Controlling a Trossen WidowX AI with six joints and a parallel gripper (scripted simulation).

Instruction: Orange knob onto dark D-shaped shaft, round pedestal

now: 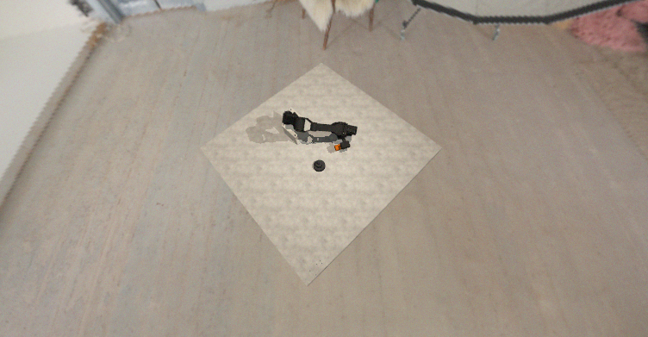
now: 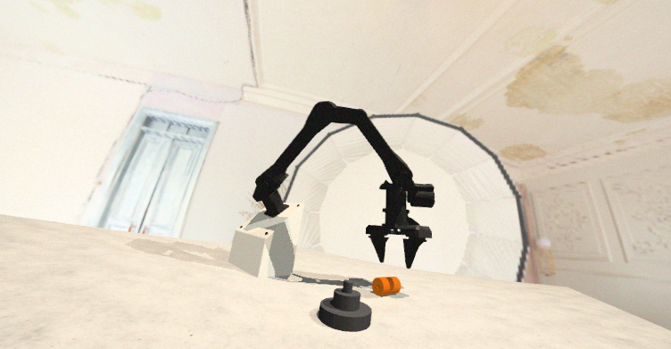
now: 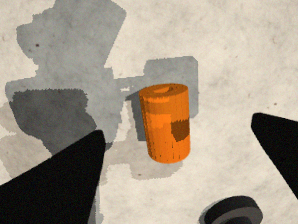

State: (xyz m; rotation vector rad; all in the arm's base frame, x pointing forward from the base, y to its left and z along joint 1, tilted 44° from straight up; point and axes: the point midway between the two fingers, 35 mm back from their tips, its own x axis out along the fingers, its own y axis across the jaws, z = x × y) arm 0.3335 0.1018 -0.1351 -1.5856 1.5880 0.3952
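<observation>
The orange knob [image 1: 337,146] [image 2: 385,286] [image 3: 167,131] is a cylinder lying on its side on the table top. In the wrist view its end with the hole faces the top of the frame. My gripper [image 2: 394,265] [image 3: 179,128] is open and empty, pointing down above the knob. In the wrist view the knob lies between the two fingertips, closer to the left one. The dark round pedestal [image 1: 319,165] [image 2: 345,316] [image 3: 234,206] stands upright near the knob, its shaft [image 2: 347,286] pointing up. The wrist view cuts the pedestal off at the bottom edge. The shaft's flat side cannot be made out.
The pale square table top [image 1: 313,216] [image 2: 140,299] carries the arm's light base [image 2: 262,247], which stands behind and left of the pedestal in the exterior view. Shadows of the arm fall around the knob.
</observation>
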